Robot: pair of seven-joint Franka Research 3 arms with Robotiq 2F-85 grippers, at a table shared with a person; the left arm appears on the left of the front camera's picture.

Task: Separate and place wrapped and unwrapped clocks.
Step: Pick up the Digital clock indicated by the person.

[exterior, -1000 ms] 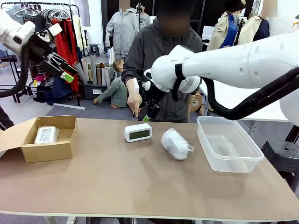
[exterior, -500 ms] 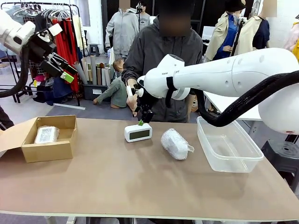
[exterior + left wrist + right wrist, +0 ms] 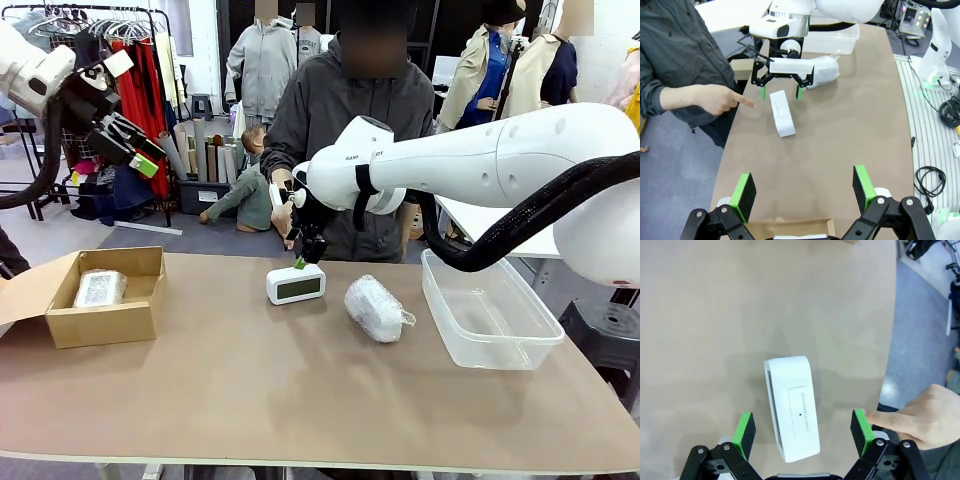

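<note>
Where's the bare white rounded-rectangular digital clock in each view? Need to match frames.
Front view: white digital clock, mid-table near the far edge.
Left wrist view: upper centre, lying lengthwise.
Right wrist view: lower centre, snooze button facing camera.
Shared landmark: the person's pointing hand beside it.

Brown table [image 3: 300, 400]: cardboard box [image 3: 100, 325] left, white clock [image 3: 296, 285] middle, wrapped lump [image 3: 373, 308], clear tub [image 3: 497, 356] right.
</note>
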